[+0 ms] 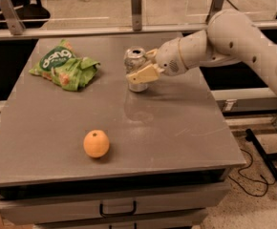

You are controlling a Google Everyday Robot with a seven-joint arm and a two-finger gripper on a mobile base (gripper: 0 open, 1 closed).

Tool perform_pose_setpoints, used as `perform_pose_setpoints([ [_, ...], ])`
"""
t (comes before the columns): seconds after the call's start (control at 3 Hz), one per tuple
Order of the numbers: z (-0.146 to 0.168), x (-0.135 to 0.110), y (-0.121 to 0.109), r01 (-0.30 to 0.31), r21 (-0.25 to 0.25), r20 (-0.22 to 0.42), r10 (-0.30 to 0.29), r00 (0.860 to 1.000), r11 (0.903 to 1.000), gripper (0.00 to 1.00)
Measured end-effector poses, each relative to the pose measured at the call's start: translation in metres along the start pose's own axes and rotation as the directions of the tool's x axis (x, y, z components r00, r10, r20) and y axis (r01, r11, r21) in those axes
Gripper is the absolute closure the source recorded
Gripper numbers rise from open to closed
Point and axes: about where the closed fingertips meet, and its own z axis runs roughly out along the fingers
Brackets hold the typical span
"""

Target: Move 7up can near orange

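Around one 7up can (134,61), seemingly: pincer (139,70)

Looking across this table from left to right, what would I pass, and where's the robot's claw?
First the green snack bag → orange → 7up can, held in the gripper, which closes on it from the right → robot arm.

Shiny metal 7up can (134,61), plastic gripper (139,67) around it
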Motion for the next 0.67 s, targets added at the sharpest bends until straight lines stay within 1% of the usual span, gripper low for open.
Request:
perform_pose_setpoints([
  [0.67, -0.0025, -0.0043, -0.0002, 0.0, 0.0, 0.0, 0.0, 1.0, 1.0, 1.0],
])
